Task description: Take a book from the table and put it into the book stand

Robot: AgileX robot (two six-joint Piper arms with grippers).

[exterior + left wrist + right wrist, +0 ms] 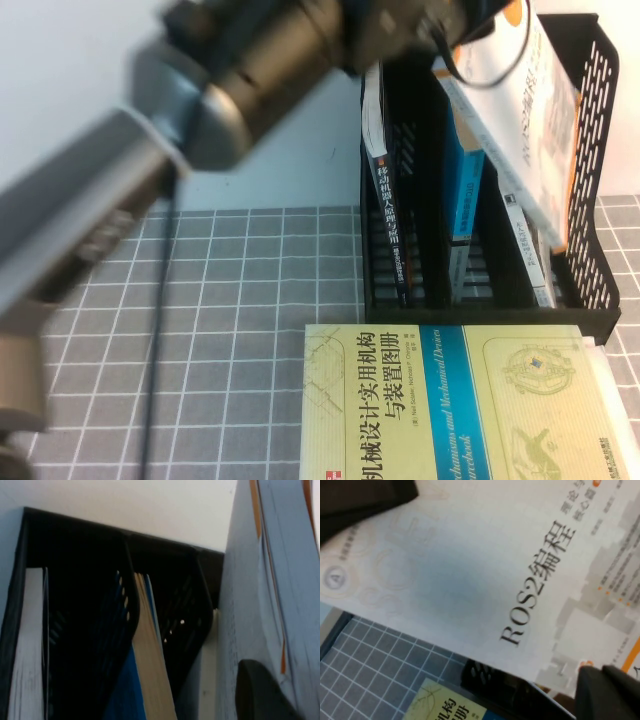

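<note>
Evidently the left pincer (600, 690), raised over the book stand (590, 130), grips the white book (520, 110) tilted above its right slot; right pincer (260, 690) alongside; stiff, weighty, glossy: hold near its edge

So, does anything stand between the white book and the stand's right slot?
Nothing visible blocks it. The left gripper holds the white book tilted over the right slot of the stand, where a thin book already leans on the divider side. The right gripper is close to the white book's cover.
</note>
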